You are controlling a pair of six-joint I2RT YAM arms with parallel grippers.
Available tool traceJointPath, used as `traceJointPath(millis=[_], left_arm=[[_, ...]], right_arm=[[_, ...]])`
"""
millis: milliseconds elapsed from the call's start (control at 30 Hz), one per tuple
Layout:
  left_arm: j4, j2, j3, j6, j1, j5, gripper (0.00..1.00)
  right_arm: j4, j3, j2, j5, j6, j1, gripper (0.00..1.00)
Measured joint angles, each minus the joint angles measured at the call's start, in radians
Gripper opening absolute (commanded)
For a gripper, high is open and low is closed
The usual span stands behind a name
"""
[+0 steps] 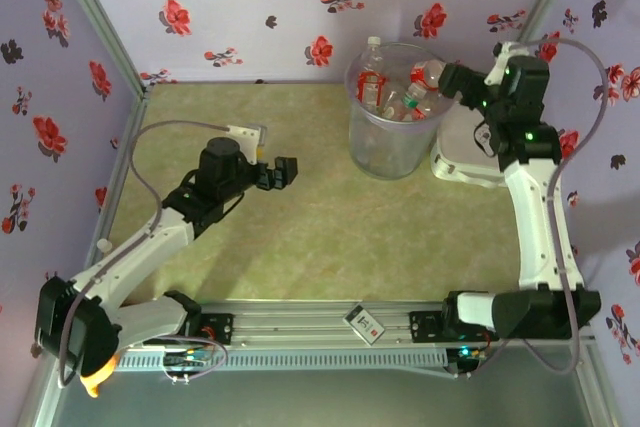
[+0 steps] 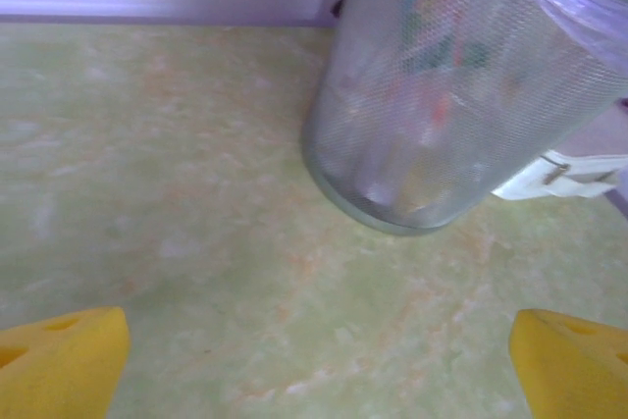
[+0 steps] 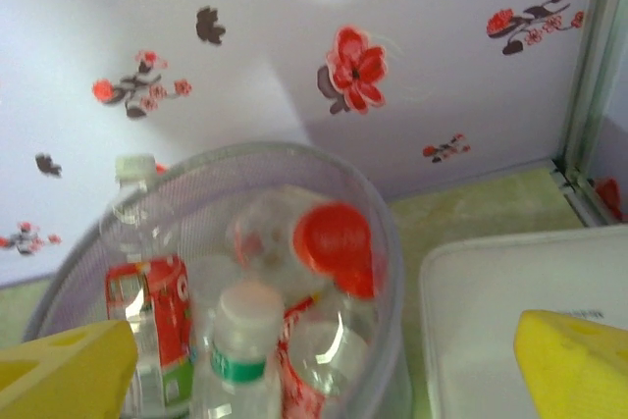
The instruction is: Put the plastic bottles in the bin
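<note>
Right, wide look first: lilac walls (image 1: pixel 250 7) papered with red and dark flowers box in a flat, matte table (image 1: pixel 300 237) of mottled yellow-green. Up at one o'clock stands the bin (image 1: pixel 385 142), tall, round and translucent grey, tapering to its base, with a fine mesh-like grain in the left wrist view. Just beside it at two o'clock lies a white lidded box, a rounded square. The plastic bottles (image 3: pixel 334 237) are piled inside the bin: clear bodies, red labels, red and white caps.

The right arm (image 1: pixel 535 217) rises from five o'clock, wrist by the bin's rim. The right end effector (image 3: pixel 319 370) gapes wide over the bottles, yellow fingers (image 3: pixel 64 375) gripping nothing. The left arm (image 1: pixel 150 242) stretches from seven o'clock toward the middle. The left end effector (image 2: pixel 316 365) hovers well above the table, spread wide and empty, facing the bin.
</note>
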Motion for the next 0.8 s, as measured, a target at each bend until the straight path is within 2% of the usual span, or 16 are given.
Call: traceJointPath(millis=[233, 400, 600, 800], left_arm=[[-0.175, -0.116, 0.014, 0.042, 0.106, -0.212, 1.00], [-0.192, -0.179, -0.067, 0.081, 0.160, -0.420, 1.00], [-0.109, -0.221, -0.271, 0.131, 0.254, -0.553, 1.00], [0.089, -0.188, -0.449, 0.187, 0.349, -0.566, 1.00]], right_arm=[[0.038, -0.335, -0.268, 0.039, -0.078, 0.000, 0.99], [0.038, -0.512, -0.377, 0.077, -0.088, 0.000, 0.99], [0.109, -0.729, -0.435, 0.111, -0.066, 0.027, 0.99], [0.304, -0.994, -0.417, 0.182, -0.059, 0.095, 0.99]])
